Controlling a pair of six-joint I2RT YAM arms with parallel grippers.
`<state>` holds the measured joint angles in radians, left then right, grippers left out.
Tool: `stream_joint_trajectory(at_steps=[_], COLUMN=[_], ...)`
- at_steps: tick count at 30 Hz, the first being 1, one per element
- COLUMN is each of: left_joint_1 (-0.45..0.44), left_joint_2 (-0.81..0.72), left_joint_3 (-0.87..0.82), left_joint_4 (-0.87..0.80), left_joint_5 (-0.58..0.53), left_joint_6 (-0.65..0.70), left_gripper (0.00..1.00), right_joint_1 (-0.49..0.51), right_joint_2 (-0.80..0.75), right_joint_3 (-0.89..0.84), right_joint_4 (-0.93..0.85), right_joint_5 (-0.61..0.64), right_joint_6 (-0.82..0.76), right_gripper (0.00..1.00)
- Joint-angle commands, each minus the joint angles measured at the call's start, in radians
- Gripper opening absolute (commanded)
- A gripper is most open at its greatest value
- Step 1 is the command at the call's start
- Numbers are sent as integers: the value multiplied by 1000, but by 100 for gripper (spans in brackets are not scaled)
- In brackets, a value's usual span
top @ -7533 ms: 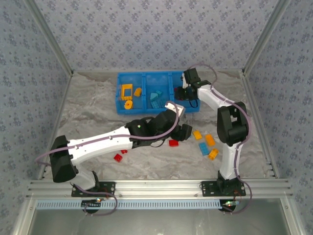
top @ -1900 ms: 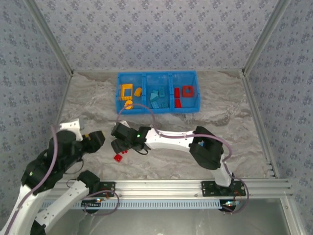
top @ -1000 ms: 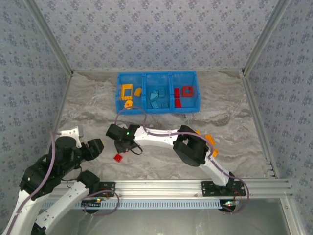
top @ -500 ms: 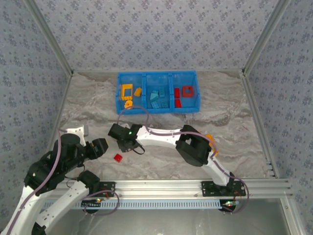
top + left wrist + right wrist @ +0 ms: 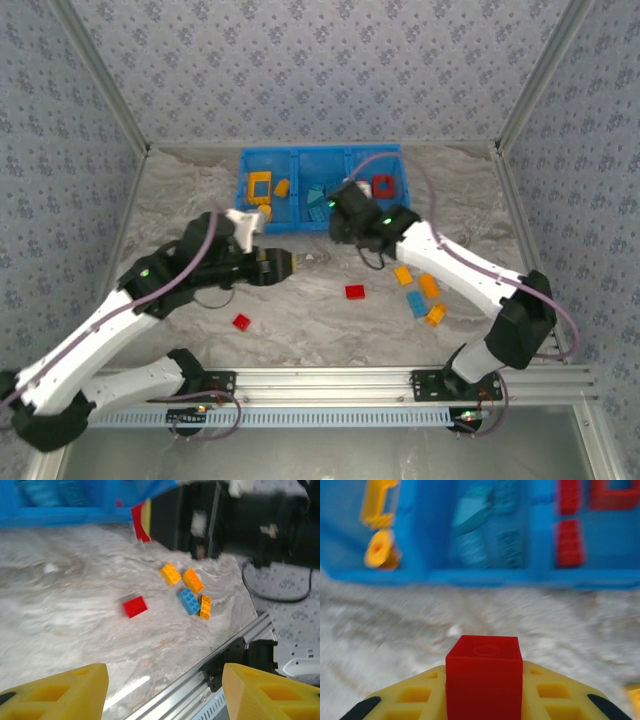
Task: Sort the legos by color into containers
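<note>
Noting the blue bin (image 5: pixel 300 151) at the counter's (image 5: pixel 200 190) far edge: left compartment held yellow-orange pieces (image 5: pixel 262 187), middle held blue bricks (image 5: pixel 318 200), right held red pieces (image 5: pixel 383 186). Right wrist view gave the grip: right hand (image 5: pixel 484 705) pinched a red brick (image 5: pixel 484 665) just short of the bin's front wall. Left wrist view gave the left hand (image 5: pixel 165 690) spread, nothing between, facing a loose red brick (image 5: pixel 135 606) and an orange-and-blue cluster (image 5: pixel 190 591) mid-counter.

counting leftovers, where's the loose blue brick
In the top view the blue brick lies right of centre, among three orange bricks, right of a red brick.
</note>
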<state>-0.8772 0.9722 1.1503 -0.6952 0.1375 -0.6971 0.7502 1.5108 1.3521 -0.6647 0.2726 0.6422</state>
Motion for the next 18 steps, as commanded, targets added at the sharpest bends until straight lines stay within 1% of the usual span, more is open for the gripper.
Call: stream_joint_trajectory(at_steps=[1,4,6,9,12,18], left_joint_1=[-88,-138,-157,-175,-200,-221], left_joint_2=[108,180,211,248,282,322], left_joint_3=[56,71,70,83,106,105], left_joint_4=[142,209,249,295,293,295], left_joint_5=[-128,-222,-265,-279,-303,-300], left_joint_6=[41,40,42,57,75,79], left_gripper=[62,62,62,62,62,62], right_joint_1=[-112,-201,-250,-305,-337,-379], right_joint_2=[40,138,223,334,437,539], right_joint_3=[-19,40,98,168,245,343], right_joint_4=[-26,-21,-18,-9,-17,-29], right_joint_5=[-13,-18,-4,0,-14,-36], right_joint_6=[-81,-133,-169,-202,-236,-272], right_gripper=[31,30,30,30,30,30])
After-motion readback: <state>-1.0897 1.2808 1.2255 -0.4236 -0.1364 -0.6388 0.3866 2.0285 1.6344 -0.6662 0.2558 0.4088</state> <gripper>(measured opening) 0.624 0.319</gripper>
